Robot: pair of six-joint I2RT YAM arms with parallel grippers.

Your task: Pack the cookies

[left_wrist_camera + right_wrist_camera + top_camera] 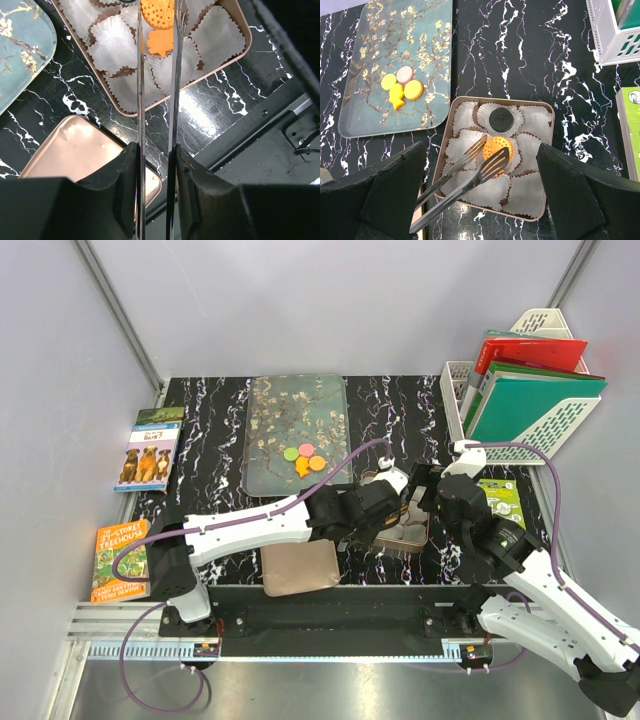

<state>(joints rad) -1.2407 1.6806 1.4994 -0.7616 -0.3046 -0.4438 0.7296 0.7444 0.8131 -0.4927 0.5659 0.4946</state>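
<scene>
My left gripper [155,162] is clamped on one pair of long metal tongs [141,100]. Its blades pinch a round orange cookie [157,12], and another orange piece [160,44] shows just beneath it. Below is the rose-gold rectangular tin [546,109] with nine white crinkled paper cups [532,192], one holding a dark brown round cookie [500,119]. My right gripper [480,165] hangs spread wide, the tongs crossing its view. Four cookies [402,86] lie on the blossom-patterned tray [365,115]. One square rose-gold lid [75,150] lies beside the tin.

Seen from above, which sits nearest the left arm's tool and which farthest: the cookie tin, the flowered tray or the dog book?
1. Cookie tin, right by the left tool, under its tongs.
2. Flowered tray, behind and to the left.
3. Dog book, far out on the left side.
</scene>
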